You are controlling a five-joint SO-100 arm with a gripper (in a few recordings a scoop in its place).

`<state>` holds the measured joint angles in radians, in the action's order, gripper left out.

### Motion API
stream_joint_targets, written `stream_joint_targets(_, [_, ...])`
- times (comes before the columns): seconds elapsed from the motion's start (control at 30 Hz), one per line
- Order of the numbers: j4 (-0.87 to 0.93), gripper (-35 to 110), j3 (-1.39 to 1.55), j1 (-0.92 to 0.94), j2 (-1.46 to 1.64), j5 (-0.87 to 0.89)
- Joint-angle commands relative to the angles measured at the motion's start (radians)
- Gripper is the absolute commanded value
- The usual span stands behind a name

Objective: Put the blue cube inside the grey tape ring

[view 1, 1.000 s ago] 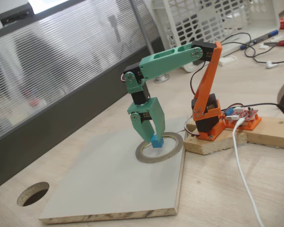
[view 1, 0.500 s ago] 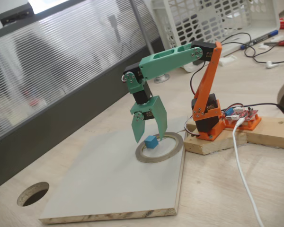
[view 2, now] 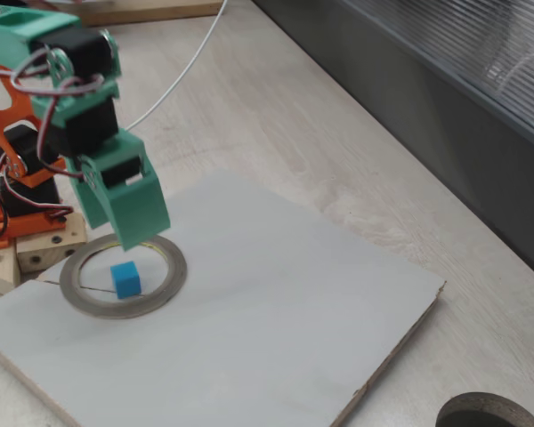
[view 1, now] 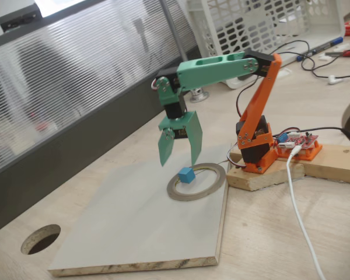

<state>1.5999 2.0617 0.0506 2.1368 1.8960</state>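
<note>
1. The green jaws [view 1: 179, 156] hang spread and empty in the air above the grey tape ring [view 1: 210, 185], pinching nothing. In the other fixed view the jaws [view 2: 129, 227] appear mostly as one broad green finger seen side-on.
2. The blue cube [view 1: 186, 175] sits on the pale board [view 1: 122, 227], apart from the jaws and below them.
3. From the side-on fixed view, the cube seems to sit right at the ring's left inner edge, and it is hard to say whether it lies fully inside or leans on the tape.
4. The higher fixed view settles that better: the blue cube [view 2: 125, 279] lies within the opening of the grey tape ring [view 2: 165, 286], toward the middle, with the ring's band visible all round it.
5. I judge the placing step as good as done; the cube is released inside the ring.
6. What is left, as I see it, is for the arm to pull up and back toward its orange base [view 1: 255, 149] without the fingers brushing cube or ring.
7. The side-on view also takes in the round hole in the table [view 1: 41, 239], well apart from the ring.
</note>
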Motion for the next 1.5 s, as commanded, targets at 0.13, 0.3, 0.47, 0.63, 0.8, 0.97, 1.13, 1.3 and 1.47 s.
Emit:
stream_joint_targets(0.13, [0.052, 21, -0.074, 0.014, 0.138, 0.009])
stream_joint_targets(0.3, [0.067, -4, -0.078, 0.014, 0.193, 0.008])
stream_joint_targets(0.47, [0.198, -1, -0.074, 0.015, 0.190, 0.009])
stream_joint_targets(0.63, [0.350, -1, -0.074, 0.015, 0.187, 0.009])
stream_joint_targets(0.8, [0.365, -1, -0.074, 0.015, 0.186, 0.009])
stream_joint_targets(0.97, [0.365, -1, -0.072, 0.014, 0.184, 0.009])
stream_joint_targets(1.13, [0.365, -1, -0.072, 0.012, 0.184, 0.009])
stream_joint_targets(1.3, [0.365, -1, -0.072, 0.005, 0.184, 0.006])
stream_joint_targets(1.47, [0.359, -1, -0.072, 0.011, 0.184, 0.006])
